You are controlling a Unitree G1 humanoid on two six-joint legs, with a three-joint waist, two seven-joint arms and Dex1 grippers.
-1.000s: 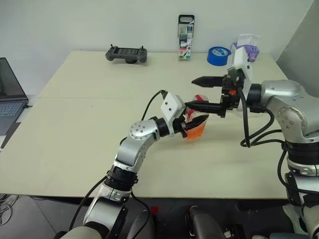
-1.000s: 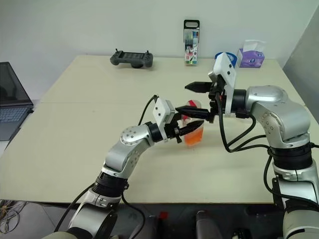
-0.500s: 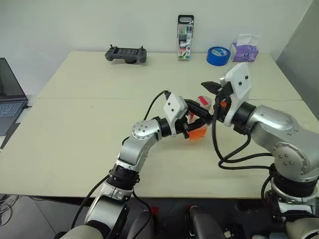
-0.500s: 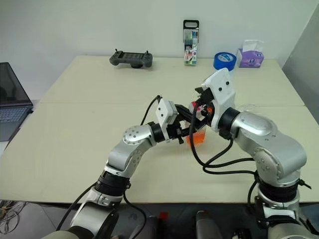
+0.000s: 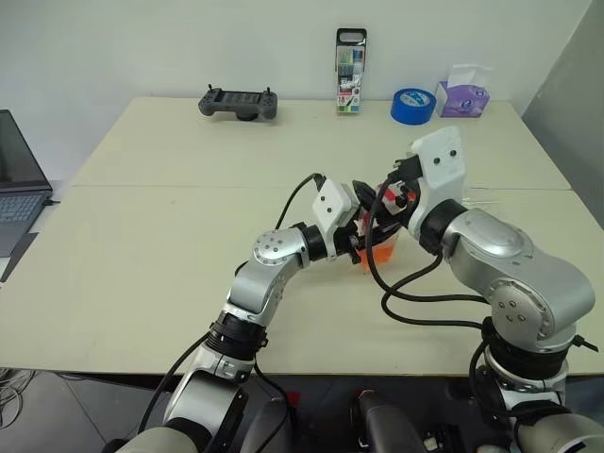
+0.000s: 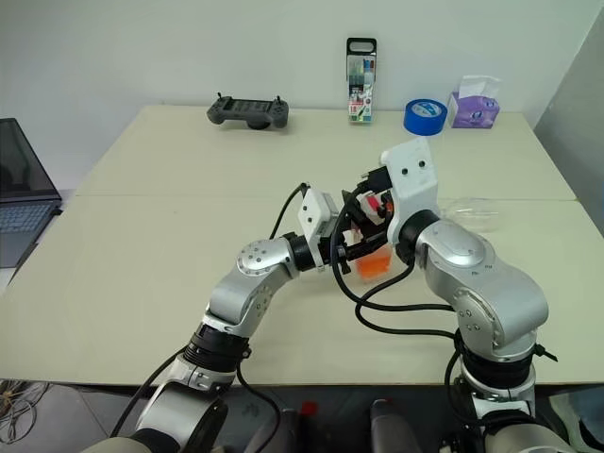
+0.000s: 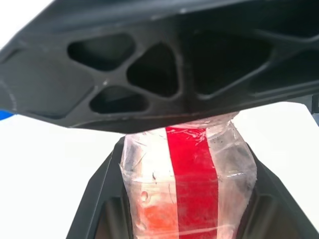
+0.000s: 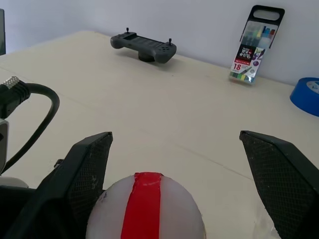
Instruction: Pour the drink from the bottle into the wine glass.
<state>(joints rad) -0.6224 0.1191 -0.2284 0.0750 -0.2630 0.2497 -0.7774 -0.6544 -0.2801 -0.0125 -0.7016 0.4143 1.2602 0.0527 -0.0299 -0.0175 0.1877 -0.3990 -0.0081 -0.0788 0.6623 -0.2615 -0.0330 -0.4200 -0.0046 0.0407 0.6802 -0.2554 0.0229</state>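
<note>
Two grippers are meeting over the middle of the table (image 5: 142,283) in the head views: the left gripper (image 5: 363,238) is clamping the bottle (image 5: 379,247) around its body, holding it upright just above the tabletop, with the drink (image 5: 377,253) glowing orange-red in its lower part, while the right gripper (image 5: 382,193) is hovering over the bottle's top with its fingers spread wide and gripping nothing. From the other eye, the wine glass (image 6: 472,209) is lying on its side on the table beyond the right arm, well apart from the bottle, and I cannot make out any liquid in it. Along the far edge a game controller (image 5: 239,102), a pack of markers (image 5: 351,58), a roll of blue tape (image 5: 413,105) and a tissue box (image 5: 462,92) are sitting out of the way. Looking through the left wrist camera, the bottle is sitting squeezed between that gripper's fingers, its red label strip facing the lens and liquid showing low down. Through the right wrist camera, the red-and-white cap (image 8: 145,209) is sitting between the wide-open fingers (image 8: 87,172), not yet touched as far as I can tell. To my eye the cap is still on, so uncapping and pouring are both still waiting, and the glass looks to need standing up first.
</note>
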